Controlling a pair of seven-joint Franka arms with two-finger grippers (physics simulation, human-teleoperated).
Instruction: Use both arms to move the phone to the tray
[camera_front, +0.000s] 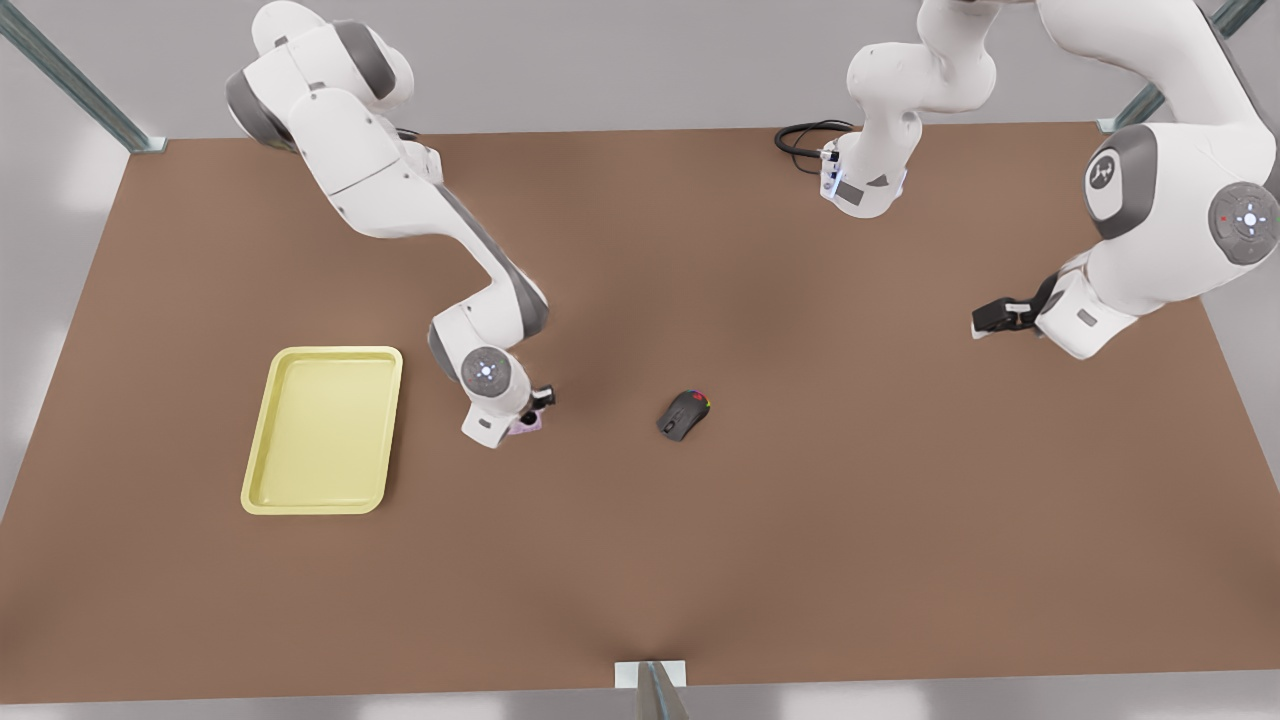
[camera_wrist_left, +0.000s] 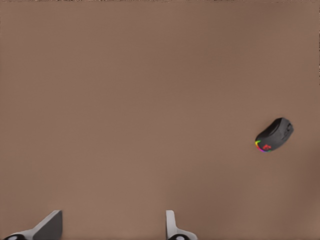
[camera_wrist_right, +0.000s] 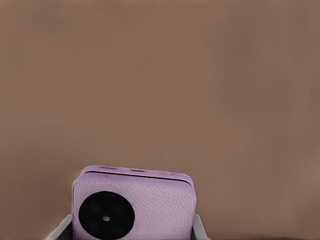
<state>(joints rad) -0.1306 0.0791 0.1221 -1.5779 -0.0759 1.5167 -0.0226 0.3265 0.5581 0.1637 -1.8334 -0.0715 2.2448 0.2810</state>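
Currently the phone (camera_wrist_right: 134, 207) is clamped in the right gripper (camera_front: 528, 412), just beside the tray (camera_front: 322, 430). Transfer step underway; a short carry over the rim, then release, is needed. The left gripper (camera_wrist_left: 112, 230) waits spread wide, far from the tray.

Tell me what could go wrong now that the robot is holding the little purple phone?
The right claw pinches the small lilac leather-textured phone by its edges near the pale yellow rectangular tray, so the phone might slip out before it gets there. It might also catch the tray's raised rim and land half outside. The left claw waits open, far away, too far to help.
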